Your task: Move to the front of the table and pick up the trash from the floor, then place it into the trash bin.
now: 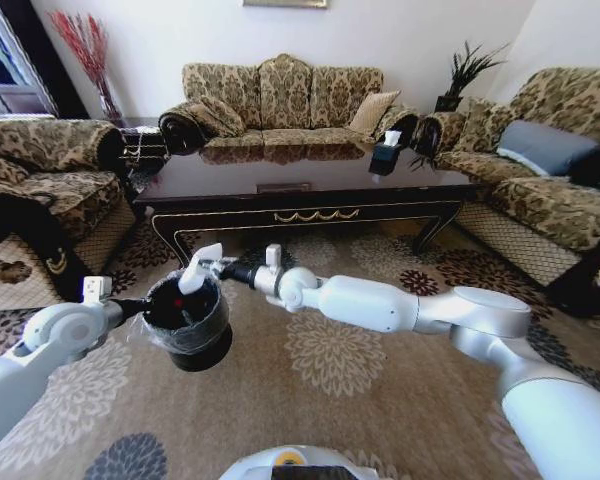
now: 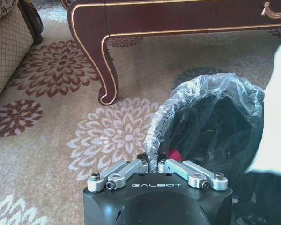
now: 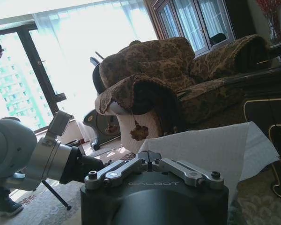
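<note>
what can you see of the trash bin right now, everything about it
The trash bin is a small round black bucket with a crinkled clear plastic liner folded over its rim. The left gripper clamps its near rim, holding it before the table. Something red lies inside. The right gripper holds a white tissue over its opening.

Head high; wrists close — shared bin (image 1: 187, 318)

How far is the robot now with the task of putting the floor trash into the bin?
Done: the robot faces the table, and something red already lies inside the trash bin. In hand: the left gripper grips the bin's lined rim and holds it up off the floor, while the right gripper holds a white tissue over its opening. Left: dropping the tissue in.
</note>
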